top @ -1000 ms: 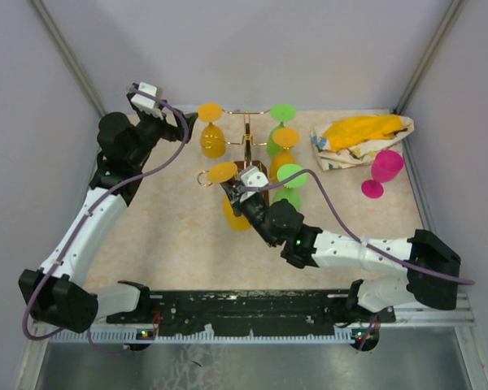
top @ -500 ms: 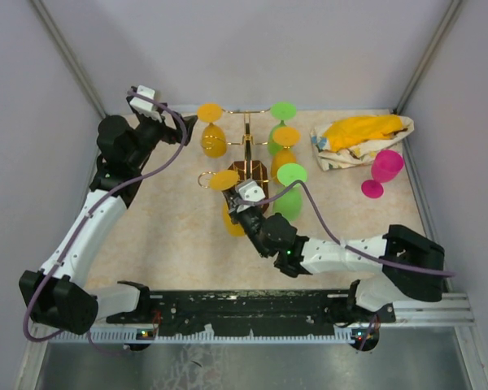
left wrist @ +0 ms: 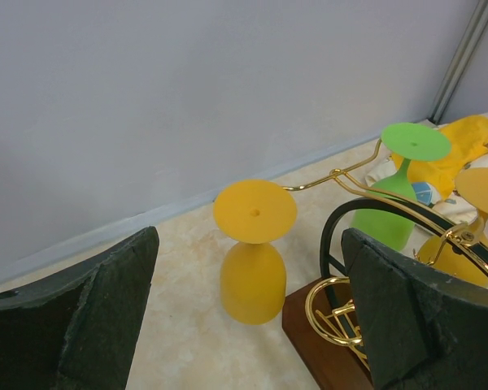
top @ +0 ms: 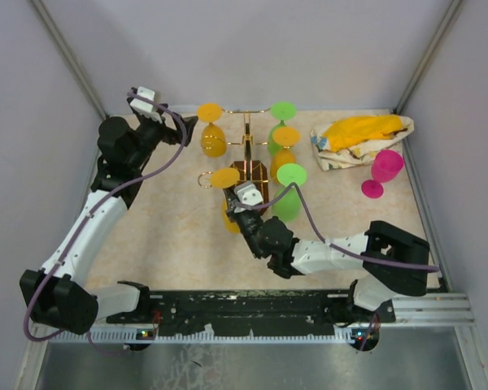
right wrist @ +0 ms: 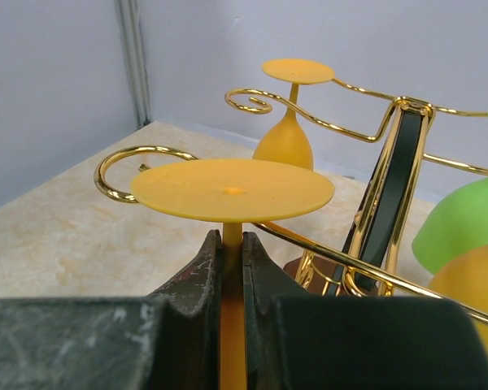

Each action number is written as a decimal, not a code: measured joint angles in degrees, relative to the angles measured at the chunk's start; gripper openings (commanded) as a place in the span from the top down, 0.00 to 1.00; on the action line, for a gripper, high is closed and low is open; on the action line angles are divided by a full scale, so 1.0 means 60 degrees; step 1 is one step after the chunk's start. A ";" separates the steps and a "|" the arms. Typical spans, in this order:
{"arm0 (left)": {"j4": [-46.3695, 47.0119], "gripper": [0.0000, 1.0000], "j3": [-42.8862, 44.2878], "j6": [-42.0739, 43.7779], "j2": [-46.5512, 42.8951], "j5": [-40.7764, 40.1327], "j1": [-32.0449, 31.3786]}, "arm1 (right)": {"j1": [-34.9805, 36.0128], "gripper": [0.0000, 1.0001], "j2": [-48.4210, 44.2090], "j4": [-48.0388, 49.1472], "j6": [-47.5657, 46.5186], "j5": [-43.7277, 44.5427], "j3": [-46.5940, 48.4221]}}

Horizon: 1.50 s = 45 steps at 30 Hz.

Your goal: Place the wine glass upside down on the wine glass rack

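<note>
The wine glass rack (top: pixel 247 140) is gold wire on a brown wooden base (top: pixel 251 171). My right gripper (top: pixel 237 209) is shut on the stem (right wrist: pixel 232 244) of an orange wine glass (top: pixel 224 178) held upside down, foot up. In the right wrist view its foot (right wrist: pixel 232 189) sits just above the rack's front left loop arm (right wrist: pixel 138 154), and the wire runs behind the stem. My left gripper (top: pixel 181 122) is open and empty at the back left. It faces a hung orange glass (left wrist: pixel 252 268).
Orange and green glasses hang upside down on the rack's other arms: an orange one (top: pixel 212 140) at the back left, green ones (top: pixel 281 114) (top: pixel 289 199) on the right. A pink glass (top: pixel 383 171) and a yellow cloth (top: pixel 362 138) lie at the back right.
My right arm's elbow has swung left and its wrist has drawn slightly toward the near edge, with the orange glass still by the front left loop arm. The left arm has not moved.
</note>
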 measured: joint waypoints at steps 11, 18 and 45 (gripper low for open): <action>0.0076 0.01 -0.0226 -0.0004 -0.0113 0.0000 0.0007 | 0.0262 0.93 0.0608 0.0882 -0.0583 0.0033 0.0033; 0.0182 0.01 -0.0288 0.0000 -0.0168 -0.0004 0.0015 | 0.0302 0.92 0.0900 0.0980 -0.0718 0.0022 0.0353; 0.0423 0.01 -0.0477 0.0000 -0.0302 -0.0007 0.0018 | 0.0313 0.84 0.1902 0.1967 -0.1574 -0.0277 0.0903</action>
